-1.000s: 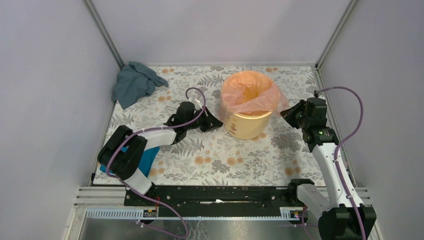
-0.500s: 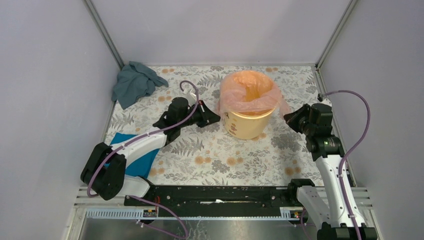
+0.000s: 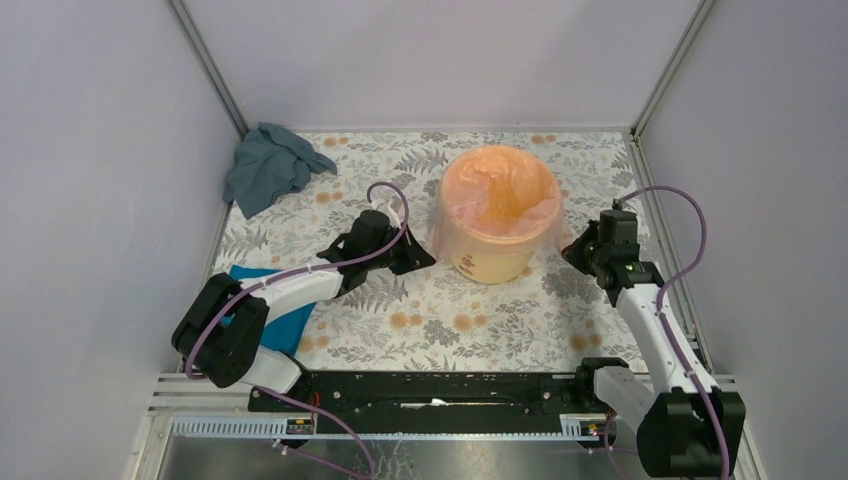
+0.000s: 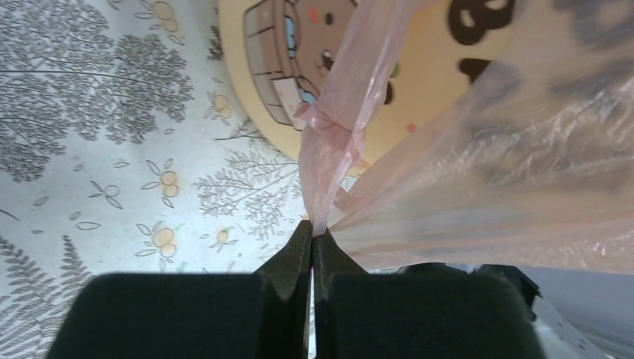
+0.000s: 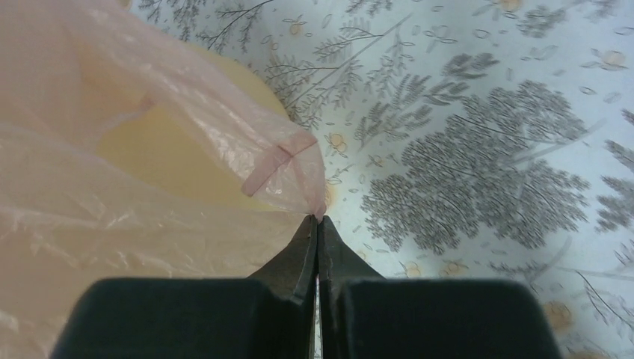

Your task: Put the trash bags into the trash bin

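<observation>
The pale-pink trash bag (image 3: 497, 196) lines the round yellow-orange trash bin (image 3: 490, 262) at the middle back of the table, its film folded down over the rim on both sides. My left gripper (image 3: 425, 258) is shut on the bag's left edge, low beside the bin. In the left wrist view the film (image 4: 340, 134) runs up from the closed gripper (image 4: 312, 232) past the bin's cream printed side (image 4: 284, 52). My right gripper (image 3: 567, 250) is shut on the bag's right edge. In the right wrist view the film (image 5: 149, 179) drapes over the bin from the closed gripper (image 5: 318, 221).
A grey-blue cloth (image 3: 268, 165) lies crumpled in the back left corner. A bright blue cloth (image 3: 285, 320) lies under my left arm near the front left. The table has a floral cover (image 3: 450, 320) and grey walls on three sides.
My right gripper has moved down beside the bin, pulling the bag's edge down over the rim. The bag mouth now sits spread wider around the bin's top.
</observation>
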You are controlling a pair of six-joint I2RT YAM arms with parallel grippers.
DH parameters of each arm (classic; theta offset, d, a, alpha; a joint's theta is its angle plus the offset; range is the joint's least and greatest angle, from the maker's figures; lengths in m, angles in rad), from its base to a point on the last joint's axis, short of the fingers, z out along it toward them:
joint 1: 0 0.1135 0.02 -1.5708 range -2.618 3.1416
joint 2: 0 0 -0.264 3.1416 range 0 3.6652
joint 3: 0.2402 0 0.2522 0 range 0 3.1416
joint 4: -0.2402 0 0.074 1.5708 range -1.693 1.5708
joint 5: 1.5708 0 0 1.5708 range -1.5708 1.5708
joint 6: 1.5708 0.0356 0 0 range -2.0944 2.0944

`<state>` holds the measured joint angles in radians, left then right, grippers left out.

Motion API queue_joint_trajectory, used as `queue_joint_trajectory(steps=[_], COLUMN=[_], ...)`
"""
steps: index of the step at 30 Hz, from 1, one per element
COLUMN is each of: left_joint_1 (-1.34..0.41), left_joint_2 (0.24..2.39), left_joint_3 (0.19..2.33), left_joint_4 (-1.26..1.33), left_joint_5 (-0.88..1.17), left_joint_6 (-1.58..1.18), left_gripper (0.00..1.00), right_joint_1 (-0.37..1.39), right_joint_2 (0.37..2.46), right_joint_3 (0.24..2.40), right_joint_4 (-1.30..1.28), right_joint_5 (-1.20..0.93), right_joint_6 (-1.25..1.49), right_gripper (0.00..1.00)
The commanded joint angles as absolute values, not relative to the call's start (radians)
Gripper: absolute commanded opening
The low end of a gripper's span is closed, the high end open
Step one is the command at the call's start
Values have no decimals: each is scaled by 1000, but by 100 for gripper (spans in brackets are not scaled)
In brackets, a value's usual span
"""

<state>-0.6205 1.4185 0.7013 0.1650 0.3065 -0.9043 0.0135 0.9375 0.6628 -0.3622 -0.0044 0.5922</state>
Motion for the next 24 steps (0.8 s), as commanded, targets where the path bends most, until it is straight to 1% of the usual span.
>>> queue_joint_trajectory(steps=[1,5,7,9,10,14,17,18,22,23,24], left_joint_1=[-621,-623,-625,-631,-635,-656,-666,-667,-667,-667,-667], left_joint_2=[1496,1630,1686,1714,1729,1776,1793,1789,1756,1749,1743], left_joint_3=[765,827,838,843,845,865,861,854,825,819,810], left_joint_4=[137,164,202,239,256,293,317,317,287,278,274], left_joint_5=[246,284,310,327,335,355,366,364,329,324,319], left_joint_6=[-848,-859,-876,-897,-907,-929,-942,-940,-909,-902,-898], left_gripper=[0,0,0,0,0,0,0,0,0,0,0], right_joint_1=[12,12,12,12,12,14,14,14,14,14,14], right_joint_2=[1038,1140,1184,1224,1244,1335,1369,1362,1280,1258,1232], right_joint_3=[669,646,632,621,616,599,609,612,647,661,675], right_joint_4=[-211,-140,-135,-133,-132,-91,-101,-115,-222,-255,-287], right_joint_5=[-149,-243,-255,-274,-288,-368,-365,-343,-189,-144,-107], right_joint_6=[547,530,513,493,486,470,460,460,480,486,492], right_gripper=[0,1,5,13,15,17,21,23,52,55,55])
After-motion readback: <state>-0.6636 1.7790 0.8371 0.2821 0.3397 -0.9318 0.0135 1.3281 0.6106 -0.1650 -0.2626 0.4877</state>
